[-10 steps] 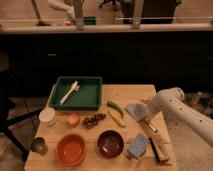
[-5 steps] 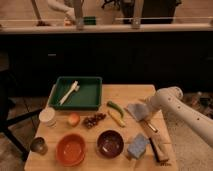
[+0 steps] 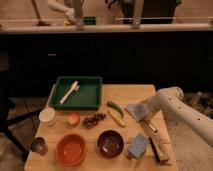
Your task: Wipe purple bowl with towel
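Sitting near the front edge of the wooden table (image 3: 131, 92), about mid-width: purple bowl (image 3: 110, 143), upright. Orange bowl (image 3: 70, 149) is just beside it, toward the front left corner. Towel (image 3: 133, 110) lies near the right edge at mid-depth, apart from the purple bowl. Gripper (image 3: 144, 111) is at the towel's right side, on a white arm (image 3: 176, 101) coming in over the right edge; cannot tell whether it is open, closed or gripping the cloth.

Blue-grey sponge block (image 3: 136, 146) and dark brush (image 3: 159, 150) sit at the front right corner. Green tray (image 3: 93, 104) is at the back left and holds a white utensil (image 3: 68, 92). Banana (image 3: 117, 118), grapes (image 3: 94, 120) and a round fruit (image 3: 73, 119) lie mid-table.

Room: dim, with dark cabinets (image 3: 100, 55) under a pale countertop (image 3: 150, 27) behind the table.
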Motion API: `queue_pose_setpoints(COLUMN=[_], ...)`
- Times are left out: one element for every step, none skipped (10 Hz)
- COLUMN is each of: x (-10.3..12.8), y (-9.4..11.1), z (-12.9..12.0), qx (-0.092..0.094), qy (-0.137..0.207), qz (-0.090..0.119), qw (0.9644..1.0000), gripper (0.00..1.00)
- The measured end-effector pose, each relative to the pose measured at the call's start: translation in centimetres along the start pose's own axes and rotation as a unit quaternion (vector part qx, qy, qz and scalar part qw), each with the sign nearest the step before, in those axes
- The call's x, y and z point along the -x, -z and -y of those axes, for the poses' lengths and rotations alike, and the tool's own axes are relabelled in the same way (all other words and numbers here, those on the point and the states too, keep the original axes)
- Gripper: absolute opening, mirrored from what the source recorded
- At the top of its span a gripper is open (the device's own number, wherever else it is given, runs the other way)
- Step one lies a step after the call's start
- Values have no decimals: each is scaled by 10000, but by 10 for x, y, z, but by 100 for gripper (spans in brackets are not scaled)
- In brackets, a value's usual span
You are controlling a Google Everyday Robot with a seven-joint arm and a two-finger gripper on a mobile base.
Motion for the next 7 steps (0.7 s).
queue_pose_setpoints(x=[0, 0, 1, 3, 3, 1, -2], y=[0, 0, 1, 0, 0, -1, -4], z=[0, 0, 0, 2, 2, -1, -5], qx=[0, 1, -2, 3, 5, 49, 107], qy=[1, -1, -9, 38, 37, -7, -32], qz=[-1, -1, 17, 11, 13, 36, 66], qw=[10000, 10000, 10000, 10000, 10000, 10000, 9999], gripper=[37, 28, 17, 7, 1, 0, 0])
